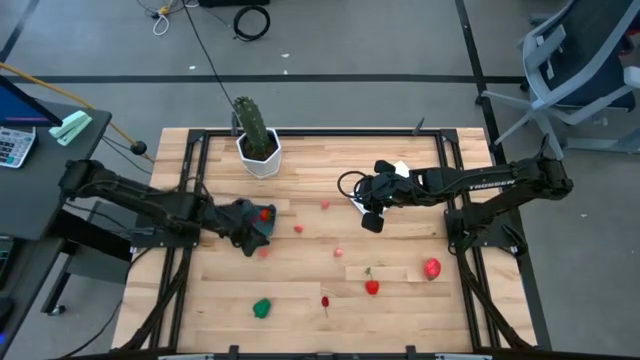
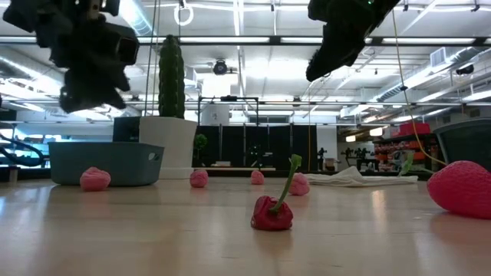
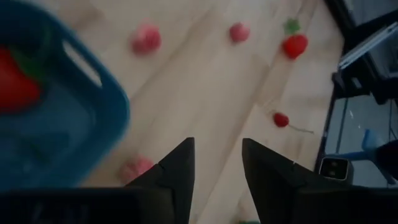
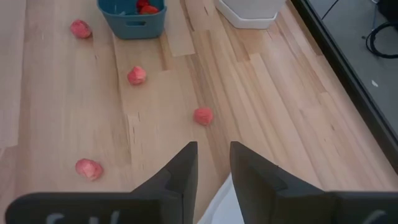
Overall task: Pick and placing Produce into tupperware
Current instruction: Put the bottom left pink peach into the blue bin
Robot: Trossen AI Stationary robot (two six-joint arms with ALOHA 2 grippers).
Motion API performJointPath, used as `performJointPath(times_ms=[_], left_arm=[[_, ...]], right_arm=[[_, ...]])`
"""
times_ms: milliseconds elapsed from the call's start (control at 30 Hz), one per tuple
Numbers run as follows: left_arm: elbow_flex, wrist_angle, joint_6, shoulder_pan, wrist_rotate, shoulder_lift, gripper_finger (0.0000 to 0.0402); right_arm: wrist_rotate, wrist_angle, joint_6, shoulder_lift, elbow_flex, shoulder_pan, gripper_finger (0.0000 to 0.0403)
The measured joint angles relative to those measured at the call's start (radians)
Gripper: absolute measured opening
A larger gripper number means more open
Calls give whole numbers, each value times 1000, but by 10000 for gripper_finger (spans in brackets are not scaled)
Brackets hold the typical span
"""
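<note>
The teal tupperware sits left of the table's middle with a red piece of produce inside. My left gripper hangs open just above its near edge, holding nothing. My right gripper hovers mostly shut and holds nothing, right of centre over a flat white item. Loose produce rests on the wood: pink pieces, a red pepper, a red strawberry, a small red stemmed piece and a green one.
A tall green cactus in a white pot stands at the far edge behind the tupperware. Black frame rails run along the table's left and right sides. Bare wood shows between the scattered pieces.
</note>
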Motion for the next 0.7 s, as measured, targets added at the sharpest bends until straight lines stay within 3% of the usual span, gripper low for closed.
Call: performJointPath(times_ms=[400,700], left_arm=[[0,-19,-304,-156,-16,213,135],[0,-42,-353,-165,-42,297,135]], right_arm=[[0,7,-15,0,0,0,101],[-7,8,-23,0,0,0,101]])
